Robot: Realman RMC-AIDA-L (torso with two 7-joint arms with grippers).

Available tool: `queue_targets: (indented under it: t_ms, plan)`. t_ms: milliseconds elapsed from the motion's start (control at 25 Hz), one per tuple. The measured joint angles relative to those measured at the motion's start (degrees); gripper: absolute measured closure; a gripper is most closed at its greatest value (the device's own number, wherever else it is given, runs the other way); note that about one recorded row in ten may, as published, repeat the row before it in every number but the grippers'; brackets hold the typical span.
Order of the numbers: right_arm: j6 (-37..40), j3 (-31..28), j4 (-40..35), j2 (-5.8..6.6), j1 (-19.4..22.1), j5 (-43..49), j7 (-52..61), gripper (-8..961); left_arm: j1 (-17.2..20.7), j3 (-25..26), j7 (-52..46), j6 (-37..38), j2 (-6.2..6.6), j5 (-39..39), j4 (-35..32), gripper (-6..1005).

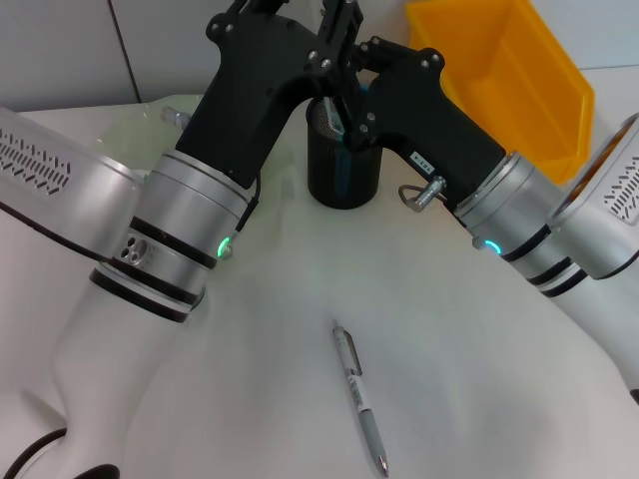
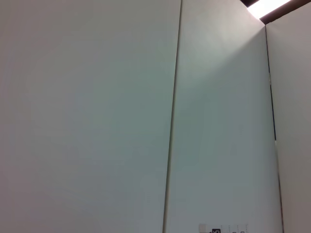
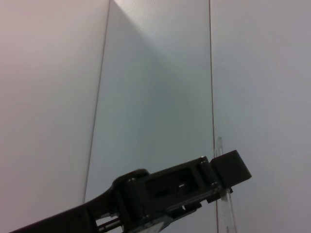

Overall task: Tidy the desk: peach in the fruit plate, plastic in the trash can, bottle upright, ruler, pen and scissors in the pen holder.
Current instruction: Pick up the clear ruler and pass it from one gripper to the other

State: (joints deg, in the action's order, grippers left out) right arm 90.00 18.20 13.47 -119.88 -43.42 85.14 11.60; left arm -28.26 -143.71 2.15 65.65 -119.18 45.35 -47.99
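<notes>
Both arms meet above the black mesh pen holder (image 1: 342, 170) at the back of the white desk (image 1: 300, 299). My left gripper (image 1: 337, 35) is over the holder. In the right wrist view it (image 3: 228, 172) is shut on the clear ruler (image 3: 218, 150), which stands upright. The ruler's marked end also shows in the left wrist view (image 2: 223, 228). My right gripper (image 1: 346, 105) sits well above the holder, by the ruler. The silver-grey pen (image 1: 359, 397) lies on the desk in front. Peach, bottle and scissors are out of view.
The yellow trash can (image 1: 519, 70) stands at the back right. The pale green fruit plate (image 1: 150, 122) shows partly behind my left arm at the back left. Both wrist views face plain walls.
</notes>
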Motion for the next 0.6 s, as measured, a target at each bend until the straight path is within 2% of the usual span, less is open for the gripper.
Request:
queue_targets:
  t_ms: [360,600]
  plan:
    - [-0.4,-0.2,0.4,0.01,0.0,0.0,0.0,946,-0.3,0.0,-0.4,-0.1,0.02,-0.4,-0.1,461]
    - [-0.2,-0.1,0.2,0.01,0.1,0.0,0.0,946,-1.0,-0.5,-0.4,-0.3,0.01,-0.8,0.2,455]
